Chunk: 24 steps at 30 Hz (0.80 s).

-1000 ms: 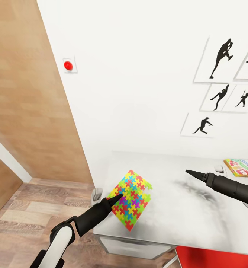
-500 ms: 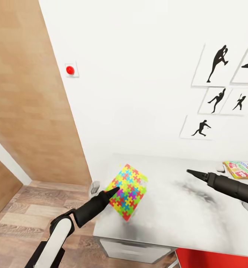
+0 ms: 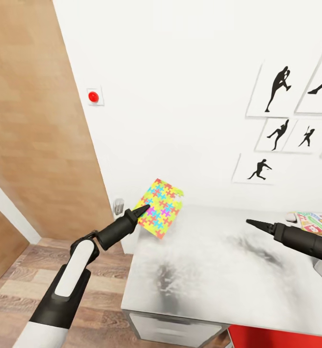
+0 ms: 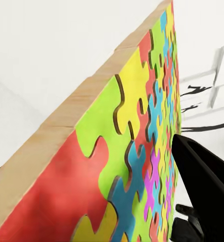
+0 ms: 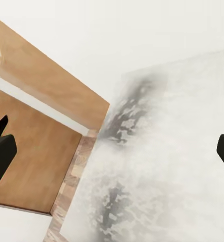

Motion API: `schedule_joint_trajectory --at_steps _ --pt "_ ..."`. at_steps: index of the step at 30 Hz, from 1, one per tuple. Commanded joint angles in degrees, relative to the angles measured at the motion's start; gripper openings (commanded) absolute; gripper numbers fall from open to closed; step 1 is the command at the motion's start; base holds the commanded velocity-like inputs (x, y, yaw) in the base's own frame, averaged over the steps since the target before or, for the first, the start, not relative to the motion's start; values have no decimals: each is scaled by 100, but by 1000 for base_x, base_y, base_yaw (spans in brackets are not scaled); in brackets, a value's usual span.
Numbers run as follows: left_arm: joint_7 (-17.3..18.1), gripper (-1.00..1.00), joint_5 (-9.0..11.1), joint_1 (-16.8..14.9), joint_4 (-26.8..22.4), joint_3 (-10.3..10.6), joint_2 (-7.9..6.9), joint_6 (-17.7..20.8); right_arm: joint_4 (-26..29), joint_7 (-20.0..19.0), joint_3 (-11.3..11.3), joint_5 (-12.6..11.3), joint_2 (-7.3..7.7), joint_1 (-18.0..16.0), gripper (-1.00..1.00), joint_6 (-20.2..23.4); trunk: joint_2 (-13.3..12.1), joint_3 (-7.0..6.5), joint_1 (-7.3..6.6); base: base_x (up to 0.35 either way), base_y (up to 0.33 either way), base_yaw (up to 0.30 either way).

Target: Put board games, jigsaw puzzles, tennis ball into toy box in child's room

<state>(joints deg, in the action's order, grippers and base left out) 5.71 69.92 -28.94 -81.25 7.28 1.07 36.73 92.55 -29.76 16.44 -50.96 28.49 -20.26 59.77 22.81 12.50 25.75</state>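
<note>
I am holding the puzzle (image 3: 160, 208) in my left pincer (image 3: 142, 210), clamped on its left edge, so the sheet is hanging clear of the tabletop (image 3: 218, 275) above its far-left corner, tilted with its long axis slanting up toward the wall. The toy box is not showing, so I am judging it must lie off past the right edge, beyond the board game (image 3: 317, 221) at the far-right side. My right pincer (image 3: 251, 223) is hovering empty over the tabletop's middle, fingers wide open, well apart from the puzzle.
</note>
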Motion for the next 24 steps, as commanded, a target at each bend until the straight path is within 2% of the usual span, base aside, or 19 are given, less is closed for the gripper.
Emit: schedule_joint_trajectory --at_steps 1,15,24 --pt "5 -100 11 -23 -10 -10 2 38 0 -52 7 45 2 -8 100 23 11 2 4 0 0 0" --pt "7 -100 76 -41 -68 -54 -22 90 0 -56 9 44 7 -5 100 23 11 -128 4 0 0 0" --pt "4 -100 20 163 -312 -71 -26 45 0 -58 10 43 9 -6 100 23 11 -211 4 0 0 0"
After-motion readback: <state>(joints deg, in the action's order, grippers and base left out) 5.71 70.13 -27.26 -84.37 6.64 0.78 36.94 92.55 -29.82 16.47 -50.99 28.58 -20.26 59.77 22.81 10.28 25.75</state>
